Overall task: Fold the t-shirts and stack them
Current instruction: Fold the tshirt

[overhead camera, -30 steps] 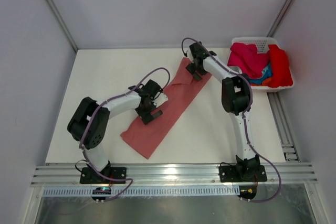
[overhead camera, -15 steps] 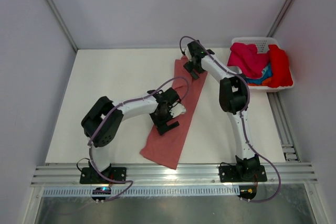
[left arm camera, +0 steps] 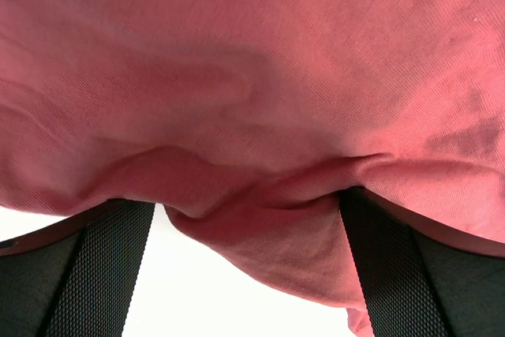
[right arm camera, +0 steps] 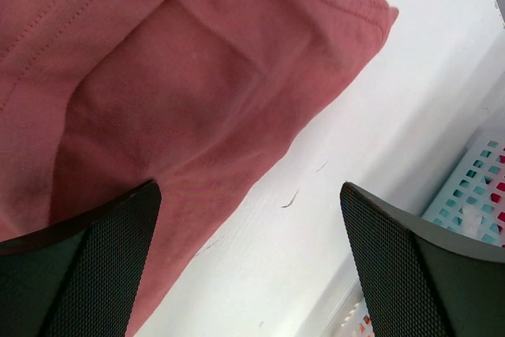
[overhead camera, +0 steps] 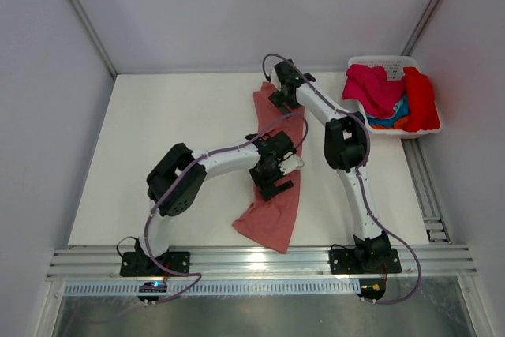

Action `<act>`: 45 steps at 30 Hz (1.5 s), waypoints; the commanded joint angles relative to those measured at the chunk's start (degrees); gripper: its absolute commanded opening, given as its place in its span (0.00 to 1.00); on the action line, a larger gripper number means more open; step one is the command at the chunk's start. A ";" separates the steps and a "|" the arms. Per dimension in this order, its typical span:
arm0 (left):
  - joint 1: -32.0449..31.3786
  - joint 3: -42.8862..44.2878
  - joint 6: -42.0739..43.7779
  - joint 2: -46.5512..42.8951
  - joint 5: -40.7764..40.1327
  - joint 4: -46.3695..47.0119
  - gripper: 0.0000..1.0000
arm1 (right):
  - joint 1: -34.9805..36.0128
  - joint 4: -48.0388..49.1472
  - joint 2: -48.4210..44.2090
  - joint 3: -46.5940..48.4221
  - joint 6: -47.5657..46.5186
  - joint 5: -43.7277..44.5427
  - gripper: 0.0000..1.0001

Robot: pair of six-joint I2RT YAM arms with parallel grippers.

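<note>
- Salmon t-shirt [overhead camera: 272, 212]: laid on the table [overhead camera: 173, 140] as one long, narrow, crumpled strip. It runs from the far middle of the table, just left of the right gripper, down to a wider end near the front rail [overhead camera: 260, 260]. It is not folded into a neat shape.
- Left gripper [overhead camera: 278, 177]: set on the middle of the strip, with the arm reaching in from the left. In the left wrist view its fingers [left arm camera: 87, 274] are spread wide. The salmon cloth [left arm camera: 252, 76] fills the frame above them, and a wrinkled bulge of it is gathered into the gap between them [left arm camera: 245, 203]. Nothing is pinched.
- Right gripper [overhead camera: 282, 100]: placed at the far end of the strip. In the right wrist view its fingers [right arm camera: 87, 274] are held wide apart [right arm camera: 251, 191]. One is over the cloth [right arm camera: 158, 76] and the other over bare white table [right arm camera: 331, 140]. A stitched hem corner is seen at the upper right. Whether the pads touch the fabric cannot be told.
- Basket [overhead camera: 387, 61]: white plastic, latticed, set at the far right corner, well apart from the salmon t-shirt. Its wall is also caught at the right edge of the right wrist view [right arm camera: 481, 195].
- Magenta t-shirt [overhead camera: 371, 86]: heaped in the left part of the basket, unfolded.
- Red t-shirt [overhead camera: 422, 100]: draped over the right side of the basket and its rim.
- Blue t-shirt [overhead camera: 398, 108]: partly seen between the magenta and the red.
- Orange t-shirt [overhead camera: 387, 124]: a small edge seen at the near side of the basket.
</note>
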 commanded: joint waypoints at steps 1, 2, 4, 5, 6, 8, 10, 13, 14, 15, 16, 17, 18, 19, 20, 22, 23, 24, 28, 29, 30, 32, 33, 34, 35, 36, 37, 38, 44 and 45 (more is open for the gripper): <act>-1.39 2.71 -3.21 4.34 4.18 6.17 0.99 | 1.38 -0.61 0.41 2.97 1.23 -0.92 0.99; -1.48 3.25 -3.56 4.95 3.66 5.91 0.99 | 1.47 -0.43 0.50 3.06 1.32 -0.74 0.99; -1.48 3.69 -3.92 4.96 2.61 5.73 0.99 | 1.47 0.00 0.50 3.32 1.32 -0.48 0.99; -1.48 3.43 -4.18 4.52 2.25 6.16 0.99 | 1.38 0.35 0.50 3.49 1.32 -0.39 0.99; -1.48 3.34 -4.53 4.43 2.16 6.43 0.99 | 1.47 0.45 0.59 3.76 1.32 -0.65 0.99; -1.48 2.99 -6.28 4.26 1.72 7.22 0.99 | 1.47 0.45 1.11 4.37 1.76 -1.00 0.99; -1.48 4.30 -8.13 4.96 2.42 8.54 0.99 | 1.47 0.36 1.64 5.51 2.11 -1.18 0.99; -1.57 6.58 -11.12 6.45 2.78 7.75 0.99 | 1.64 0.01 2.34 6.22 2.55 -1.36 0.99; -1.57 6.76 -11.47 6.54 2.69 7.66 0.99 | 1.73 -0.17 2.35 6.13 2.46 -1.36 0.99; -1.57 6.68 -11.30 6.45 2.25 7.31 0.99 | 1.82 -0.34 2.26 6.13 2.20 -1.09 0.99; -1.57 5.98 -11.13 6.28 0.94 6.27 0.99 | 1.82 -0.34 2.26 6.05 2.03 -0.92 0.99; -1.57 5.28 -10.69 5.32 -0.20 5.65 0.99 | 1.82 -0.34 2.26 6.04 1.76 -0.57 0.99; -1.57 4.14 -9.81 4.35 -1.26 5.21 0.99 | 1.82 0.00 2.08 5.61 1.50 0.22 0.99; -1.57 0.91 -9.54 3.13 -2.57 4.85 0.99 | 1.82 0.18 1.91 5.34 1.24 0.49 0.99; -1.57 -1.21 -9.54 0.16 -3.02 4.68 0.99 | 1.82 0.18 1.82 5.17 1.23 0.58 0.99; -1.57 -7.60 -7.62 -3.72 -3.03 5.11 0.99 | 1.82 0.36 1.73 4.99 1.41 0.49 0.99; -1.57 -11.56 -6.22 -7.48 -3.02 5.98 0.99 | 1.82 0.62 1.73 4.99 1.67 0.40 0.99; -1.57 -13.26 -6.20 -9.35 -3.02 6.43 0.99 | 1.82 0.71 1.73 5.08 1.67 0.40 0.99; -1.57 -18.10 -1.64 -15.25 -1.80 9.41 0.99 | 1.82 0.88 1.99 5.34 2.46 -0.21 0.99; -1.57 -18.28 -1.02 -15.52 0.21 9.16 0.99 | 1.82 0.71 2.08 5.34 2.46 -0.21 0.99; -1.57 -18.02 -0.41 -14.82 0.31 8.37 0.99 | 1.82 0.71 2.17 5.43 2.38 -0.04 0.99; -1.65 -18.02 0.30 -13.85 0.14 7.49 0.99 | 1.82 0.54 2.17 5.52 2.03 0.49 0.99; -1.65 -18.45 0.56 -13.15 0.31 7.49 0.99 | 1.82 0.53 2.08 5.43 1.94 0.58 0.99; -1.65 -18.63 0.74 -12.88 0.58 7.75 0.99 | 1.82 0.62 1.82 5.43 1.85 0.66 0.99; -1.65 -19.07 0.74 -12.80 1.10 8.10 0.99 | 1.82 0.71 1.82 5.52 1.94 0.58 0.99; -1.74 -19.42 0.74 -12.71 2.24 8.80 0.99 | 1.82 0.80 1.73 5.60 1.94 0.49 0.99; -1.91 -19.60 0.74 -12.62 2.77 9.15 0.99 | 1.82 0.88 1.82 5.69 1.94 0.49 0.99; -2.09 -19.60 1.18 -12.62 3.21 9.33 0.99 | 1.82 0.89 1.91 6.13 1.94 0.32 0.99; -6.30 -19.86 2.85 -12.27 2.52 10.65 0.99 | 1.91 0.97 2.87 7.54 1.94 -0.48 0.99; -7.70 -20.04 3.20 -12.27 1.73 10.65 0.99 | 1.82 0.97 2.79 7.54 1.94 -0.65 0.99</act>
